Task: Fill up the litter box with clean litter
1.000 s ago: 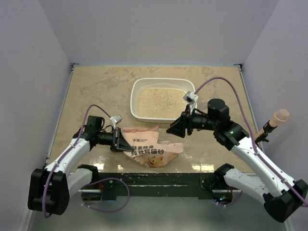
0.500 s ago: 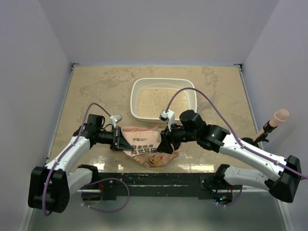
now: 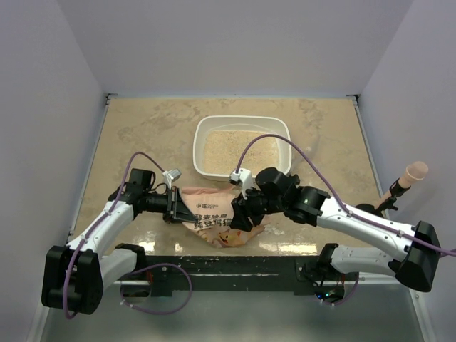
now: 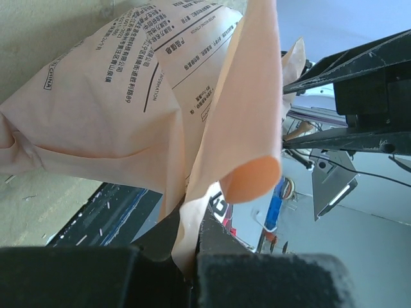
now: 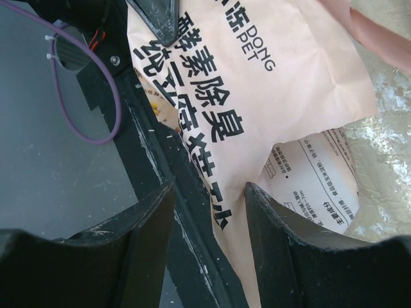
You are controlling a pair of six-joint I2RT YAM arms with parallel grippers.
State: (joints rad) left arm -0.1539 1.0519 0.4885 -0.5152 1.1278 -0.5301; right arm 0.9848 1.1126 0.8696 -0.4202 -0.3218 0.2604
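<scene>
White litter box (image 3: 197, 146), long axis left-right; left tool (image 3: 178, 209) pinches bag (image 3: 208, 215); right tool (image 3: 241, 216) parted over bag.

The pink bag (image 5: 289, 96) reads "DONG PET" beside large black Chinese characters. Upper left of the left wrist view, it shows "CHINA".

White arm links (image 3: 370, 226), black joints (image 3: 308, 199), purple cables (image 3: 267, 139).

Black two-finger left gripper (image 3: 174, 206) is clamped on an orange-pink printed bag (image 3: 211, 209) | black two-finger right gripper (image 3: 239, 217) is held half-parted, arm stretched leftward.
</scene>
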